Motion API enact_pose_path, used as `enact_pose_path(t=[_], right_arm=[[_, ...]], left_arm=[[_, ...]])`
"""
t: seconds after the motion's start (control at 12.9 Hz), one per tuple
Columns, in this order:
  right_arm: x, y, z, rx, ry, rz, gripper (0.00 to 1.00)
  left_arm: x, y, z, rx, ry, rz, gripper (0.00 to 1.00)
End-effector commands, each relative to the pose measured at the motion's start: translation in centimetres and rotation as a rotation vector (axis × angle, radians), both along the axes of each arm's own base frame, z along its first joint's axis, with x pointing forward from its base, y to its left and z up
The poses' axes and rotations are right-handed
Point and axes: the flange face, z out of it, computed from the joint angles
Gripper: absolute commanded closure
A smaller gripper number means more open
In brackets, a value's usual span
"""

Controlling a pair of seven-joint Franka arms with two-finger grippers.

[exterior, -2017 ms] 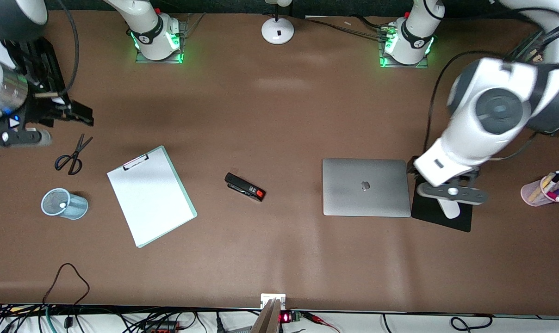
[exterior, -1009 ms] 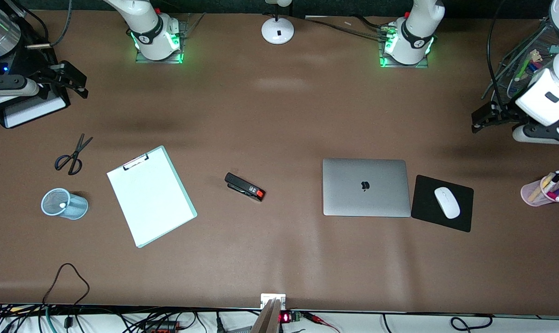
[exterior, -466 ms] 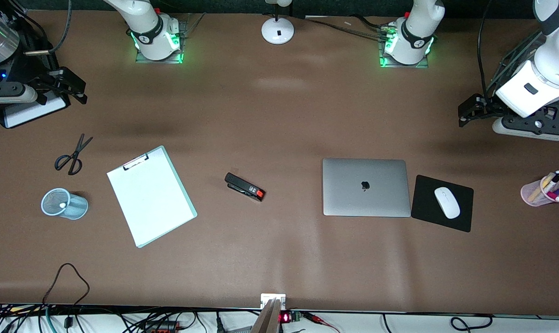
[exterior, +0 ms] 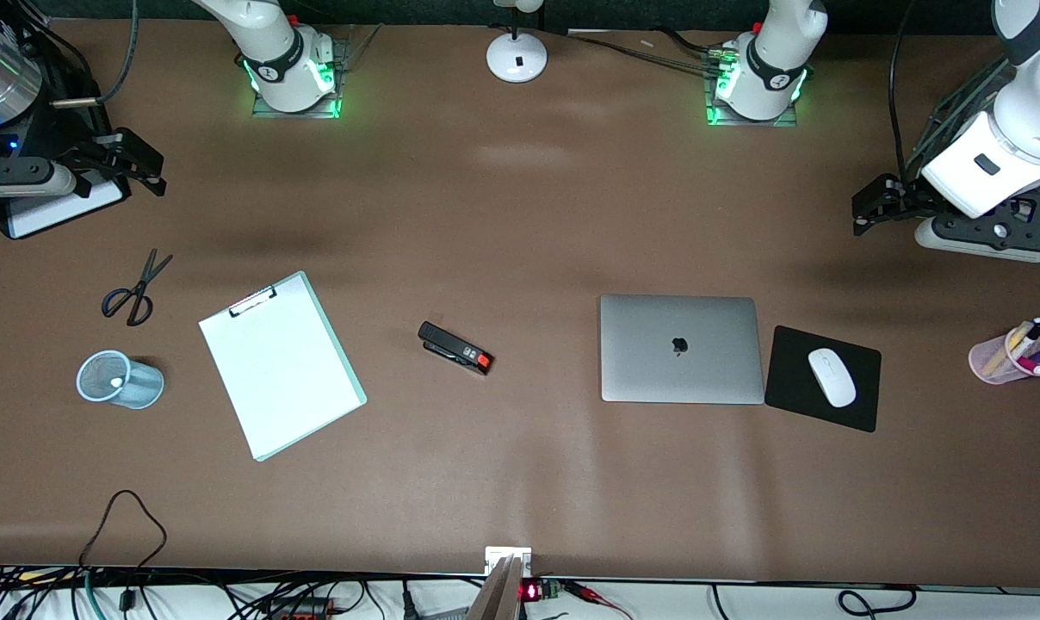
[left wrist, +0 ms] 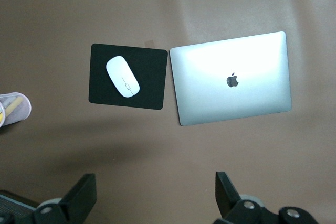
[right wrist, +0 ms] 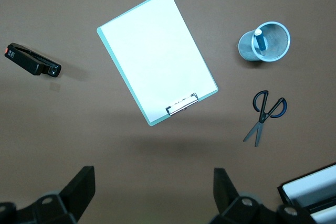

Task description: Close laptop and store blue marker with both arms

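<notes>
Already the laptop lies closed, blue marker in the mesh cup; left gripper at frame's right edge and right gripper upper left both released, empty; a needless re-reach risks tipping that cup.

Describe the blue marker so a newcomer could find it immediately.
Start at the white clipboard with mint-green backing. Beside it, toward the right arm's end, stands a light-blue mesh cup. The short light-blue marker with whitish cap stands inside, the cup's only content.

Blue marker stood mostly hidden in mesh cup; pink pen cup was cut by frame edge; white tray only partly in shot.
</notes>
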Motion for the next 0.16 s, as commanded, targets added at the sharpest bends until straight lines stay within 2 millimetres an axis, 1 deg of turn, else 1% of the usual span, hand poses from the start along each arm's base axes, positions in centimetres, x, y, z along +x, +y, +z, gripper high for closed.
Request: enact_pose_path(t=[0.0, 0.08], right_arm=[[0.22, 0.42, 0.55, 0.005, -0.002, 0.005, 0.00], [0.22, 0.43, 0.55, 0.014, -0.001, 0.003, 0.00]], left_arm=[[0.10, -0.07, 0.66, -0.007, 0.006, -0.021, 0.00], [0.13, -0.07, 0.75, -0.007, 0.003, -0.021, 0.00]])
